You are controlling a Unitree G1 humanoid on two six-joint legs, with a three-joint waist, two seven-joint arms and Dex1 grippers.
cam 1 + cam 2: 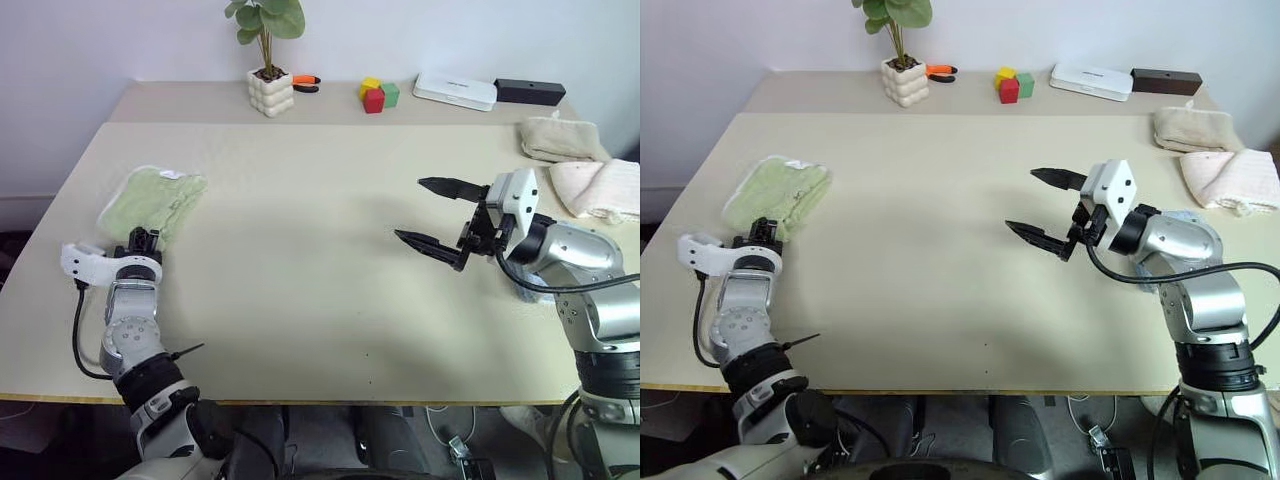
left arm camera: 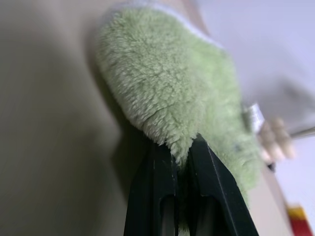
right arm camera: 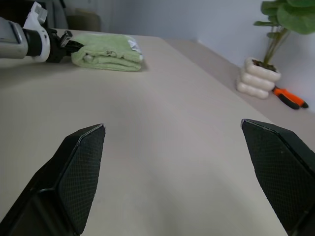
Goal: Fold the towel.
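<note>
The towel (image 1: 152,198) is light-green terry cloth with white edging, lying folded into a small bundle at the table's left side. My left gripper (image 1: 141,240) sits at the bundle's near end. In the left wrist view its two black fingers (image 2: 157,167) are shut on a fold of the towel (image 2: 172,83). My right gripper (image 1: 410,210) hovers over the right half of the table, well away from the towel, open with nothing between its fingers (image 3: 81,167). The right wrist view looks across the bare tabletop to the towel (image 3: 106,51) and the left gripper (image 3: 66,44).
Along the back edge stand a potted plant (image 1: 271,92), orange-handled pliers (image 1: 306,83), coloured blocks (image 1: 377,95), a white box (image 1: 455,90) and a black box (image 1: 528,92). A beige folded towel (image 1: 560,138) and a cream-pink one (image 1: 600,188) lie at the right.
</note>
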